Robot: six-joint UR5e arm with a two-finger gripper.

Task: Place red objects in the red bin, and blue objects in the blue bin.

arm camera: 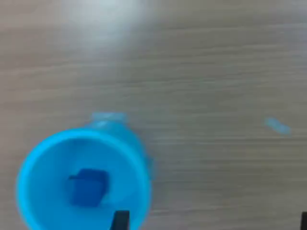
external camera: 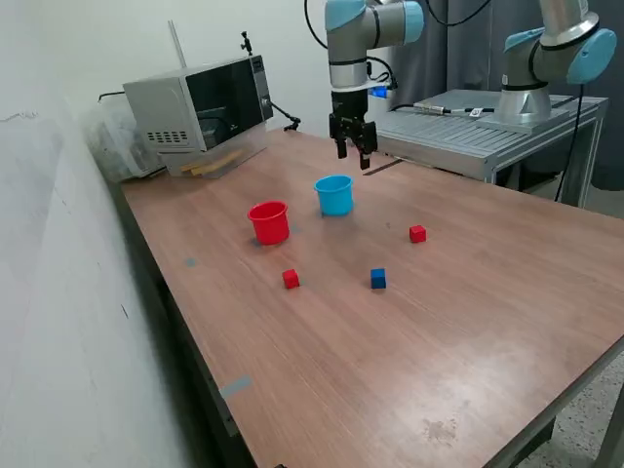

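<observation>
Item: small round light-blue plastic bin [external camera: 333,195], mid-tabletop [external camera: 468,322] toward far edge, w/ one dark blue cube [arm camera: 87,187] inside, apparently sorted; jaws overhead, parted, holding nothing.

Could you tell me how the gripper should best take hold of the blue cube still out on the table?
Come straight down on the blue cube and close the gripper across two opposite flat side faces. It sits flat on the table, apart from both red cubes, so the fingers have room.

The table [external camera: 468,322] is surfaced in matt wood-grain laminate; the red bin [external camera: 269,221] and blue bin [external camera: 333,195] appear smooth plastic.
</observation>
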